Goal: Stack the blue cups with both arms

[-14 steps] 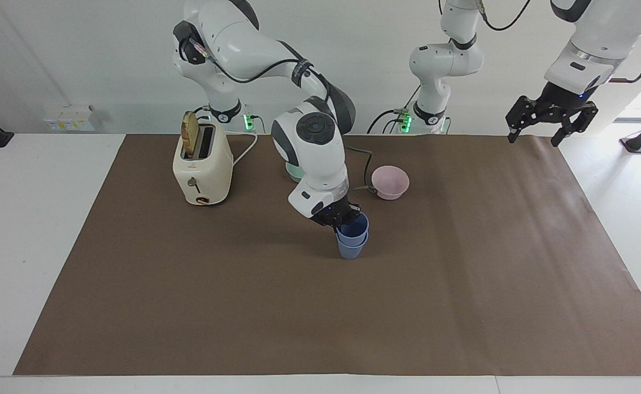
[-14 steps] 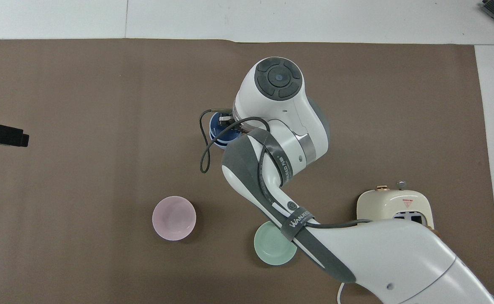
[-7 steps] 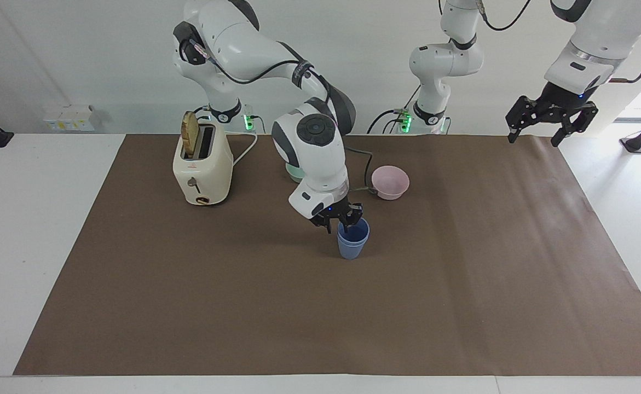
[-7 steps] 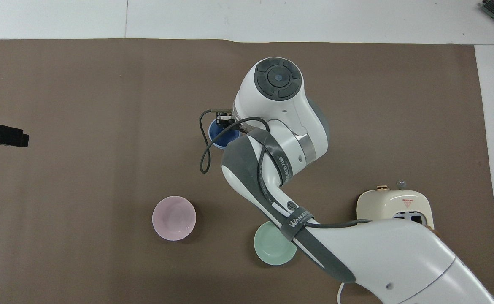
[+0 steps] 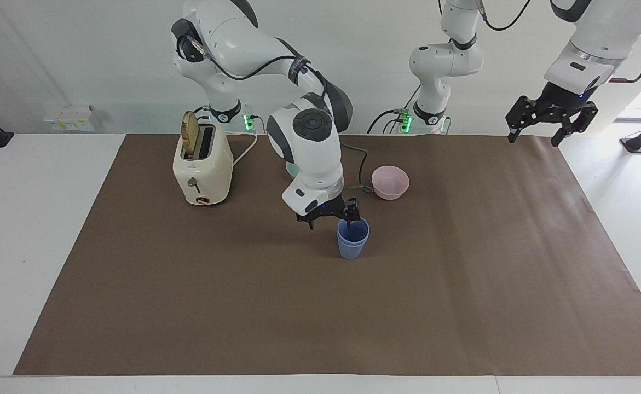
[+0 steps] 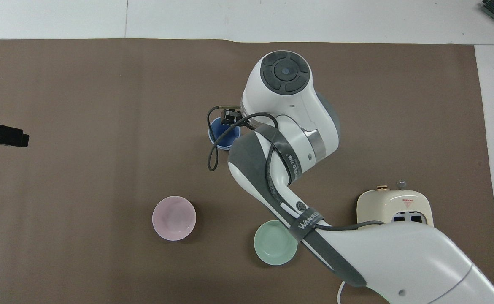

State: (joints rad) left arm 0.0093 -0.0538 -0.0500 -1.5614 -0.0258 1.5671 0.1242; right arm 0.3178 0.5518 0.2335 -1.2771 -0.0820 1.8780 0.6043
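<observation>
With one small matte blue plastic cup nested in the other, I see the blue cups [image 5: 353,241] upright on the brown mat at frame centre. My right gripper [image 5: 331,216] hangs over their rim, jaws wide, holding nothing. My left gripper [image 5: 551,117] waits upper right in the facing view, spread wide, empty.

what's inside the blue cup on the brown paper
The second cup is nested in the blue cup; their rims nearly coincide. One of the right gripper's open fingers hangs over the rim, covering part of the inside.
</observation>
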